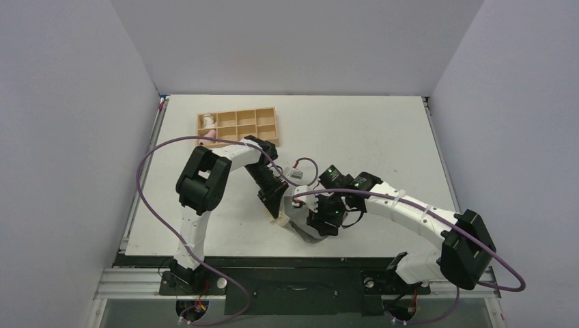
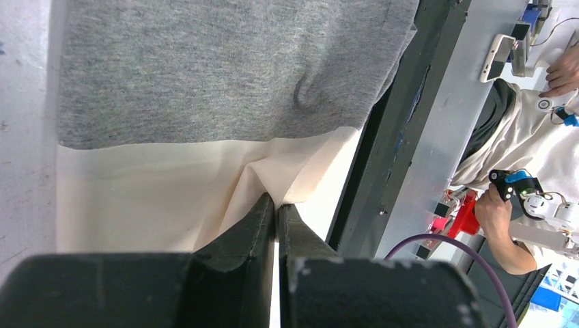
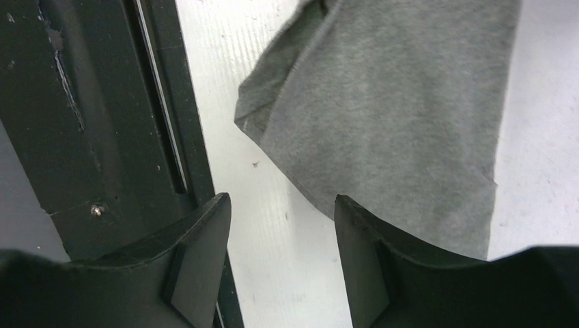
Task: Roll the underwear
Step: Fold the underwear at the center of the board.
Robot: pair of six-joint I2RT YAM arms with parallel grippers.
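The dark grey underwear [image 1: 300, 220] lies on the white table near the front edge, with its pale beige strip [image 1: 279, 219] on the left side. My left gripper [image 1: 275, 210] is shut on that beige strip. In the left wrist view the shut fingertips [image 2: 276, 202] pinch a fold of the strip [image 2: 150, 191], and the grey fabric [image 2: 225, 68] spreads beyond it. My right gripper [image 1: 321, 224] is open and empty, low over the underwear's near right part. In the right wrist view its jaws [image 3: 280, 208] straddle bare table beside the grey edge [image 3: 396, 102].
A wooden tray [image 1: 266, 128] with several compartments stands at the back left, holding a pink cloth roll [image 1: 207, 136] and a white cloth roll [image 1: 207, 121]. The table's black front edge [image 3: 102, 102] runs right beside the right gripper. Purple cables loop off both arms.
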